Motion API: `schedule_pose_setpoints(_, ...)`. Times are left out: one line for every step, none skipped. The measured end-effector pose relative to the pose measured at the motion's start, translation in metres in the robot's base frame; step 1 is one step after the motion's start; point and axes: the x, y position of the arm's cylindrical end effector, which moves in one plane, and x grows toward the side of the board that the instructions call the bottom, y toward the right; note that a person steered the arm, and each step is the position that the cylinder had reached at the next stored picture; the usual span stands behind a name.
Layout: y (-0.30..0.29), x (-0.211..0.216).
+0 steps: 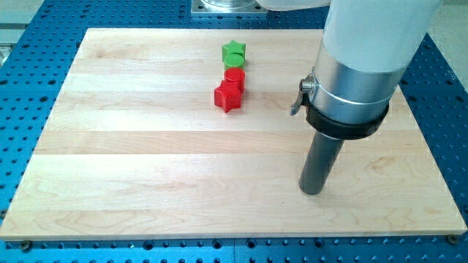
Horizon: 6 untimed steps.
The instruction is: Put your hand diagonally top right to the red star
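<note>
The red star [227, 96] lies on the wooden board [131, 146], above the middle and a little left of centre. A red cylinder [235, 77] touches it from above, then a green cylinder [232, 61] and a green star [234, 50] follow in a line toward the view's top. My tip [312, 190] rests on the board well to the lower right of the red star, far from all the blocks. The rod rises from it into the silver and white arm body [365, 51].
The board sits on a blue perforated table [29, 73] that shows on all sides. The arm body hides part of the board's upper right area.
</note>
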Motion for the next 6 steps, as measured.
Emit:
schedule_pose_setpoints(0.0,0.0)
schedule_pose_setpoints(-0.022,-0.033)
schedule_pose_setpoints(-0.032,-0.092)
schedule_pose_setpoints(-0.033,-0.117)
schedule_pose_setpoints(-0.033,-0.119)
schedule_pose_setpoints(-0.034,-0.115)
